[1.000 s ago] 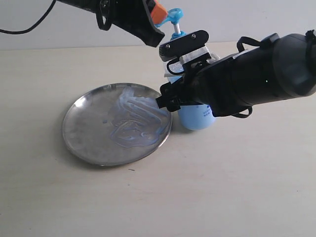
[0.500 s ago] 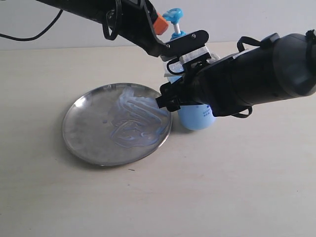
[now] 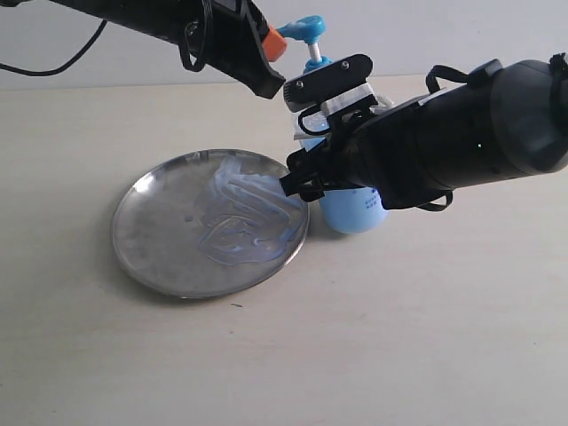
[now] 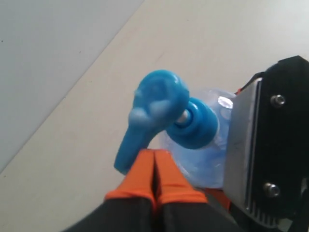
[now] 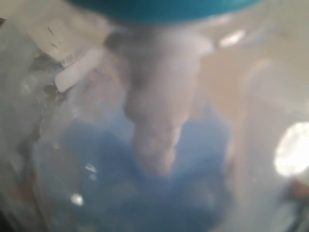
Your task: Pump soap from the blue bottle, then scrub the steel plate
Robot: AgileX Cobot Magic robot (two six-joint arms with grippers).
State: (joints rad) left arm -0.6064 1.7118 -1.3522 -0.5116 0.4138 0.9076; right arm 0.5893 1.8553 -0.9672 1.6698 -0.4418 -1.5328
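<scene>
My left hand (image 4: 154, 168) has drawn back from the pump, its orange fingertips pressed together on nothing. The blue bottle (image 3: 357, 213) stands upright on the surface (image 3: 417, 337), with its spout pointing towards the plate side. My right hand (image 3: 306, 177) clasps its body. Soap (image 3: 244, 213) smears the steel plate (image 3: 146, 235) just beside it.

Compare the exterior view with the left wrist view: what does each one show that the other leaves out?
Exterior only: the steel plate smeared with soap, and the lower body of the blue bottle standing beside it. Left wrist only: the left end effector has its orange fingertips pressed together, close beside the pump head. Both: the bottle's blue pump head and collar, and the pale tabletop.
</scene>
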